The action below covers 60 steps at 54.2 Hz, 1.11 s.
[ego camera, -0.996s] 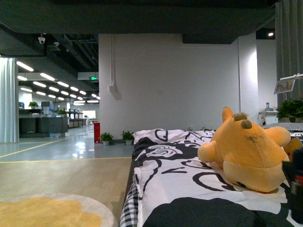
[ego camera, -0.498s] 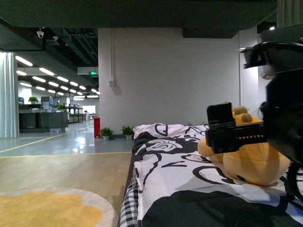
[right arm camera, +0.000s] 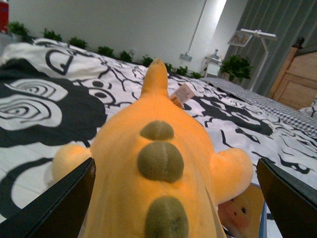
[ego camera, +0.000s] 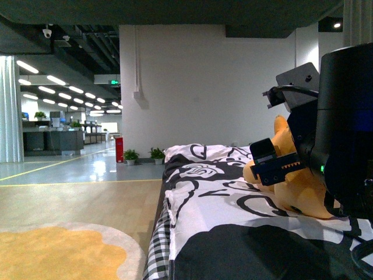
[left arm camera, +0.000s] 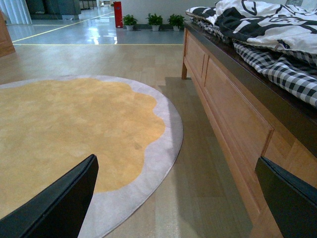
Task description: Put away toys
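Toy (right arm camera: 158,163) lies on the bed (right arm camera: 39,109), right jaws spread wide at both its sides; left jaws spread too, holding nothing.
Only the right wrist view shows the toy's back, with brownish nubs in a row and a paper tag; whether the jaws touch it I cannot tell. In the front view the right arm (ego camera: 344,134) stands before the toy (ego camera: 294,195) and hides most of it, on the black-and-white cover of the bed (ego camera: 221,233). The left wrist view shows the bed's wooden side (left arm camera: 233,109), the floor (left arm camera: 198,198) and the yellow rug (left arm camera: 64,129) near it, with potted plants (left arm camera: 154,20) far behind.
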Each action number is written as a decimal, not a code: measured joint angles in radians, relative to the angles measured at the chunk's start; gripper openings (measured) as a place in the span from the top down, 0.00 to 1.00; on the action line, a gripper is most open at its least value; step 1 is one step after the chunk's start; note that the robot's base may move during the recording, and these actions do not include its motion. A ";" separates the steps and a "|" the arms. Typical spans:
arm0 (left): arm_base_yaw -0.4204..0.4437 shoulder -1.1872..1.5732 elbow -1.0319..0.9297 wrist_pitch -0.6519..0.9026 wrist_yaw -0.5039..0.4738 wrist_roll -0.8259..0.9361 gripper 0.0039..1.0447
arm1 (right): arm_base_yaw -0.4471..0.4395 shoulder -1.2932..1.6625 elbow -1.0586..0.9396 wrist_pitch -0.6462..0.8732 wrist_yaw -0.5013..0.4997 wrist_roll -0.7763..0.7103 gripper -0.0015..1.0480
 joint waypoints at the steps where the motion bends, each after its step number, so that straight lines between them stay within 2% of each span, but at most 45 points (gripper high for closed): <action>1: 0.000 0.000 0.000 0.000 0.000 0.000 0.06 | -0.002 0.002 0.001 -0.003 0.002 -0.002 0.06; 21: 0.000 0.000 0.000 0.000 0.000 0.000 0.06 | -0.028 0.020 0.058 -0.245 0.015 -0.006 0.06; 36: 0.000 0.000 0.000 0.000 0.000 0.000 0.06 | -0.032 0.019 0.093 -0.362 -0.028 0.006 0.45; 47: 0.000 0.000 0.000 0.000 0.000 0.000 0.06 | -0.060 -0.003 0.116 -0.445 -0.103 0.064 0.71; 52: 0.000 0.000 0.000 0.000 0.000 0.000 0.06 | -0.085 -0.031 0.118 -0.472 -0.183 0.122 0.82; 55: 0.000 0.000 0.000 0.000 0.000 0.000 0.06 | -0.116 -0.070 0.116 -0.489 -0.293 0.188 0.89; 60: 0.000 0.000 0.000 0.000 0.000 0.000 0.06 | -0.151 -0.130 0.101 -0.511 -0.409 0.243 0.91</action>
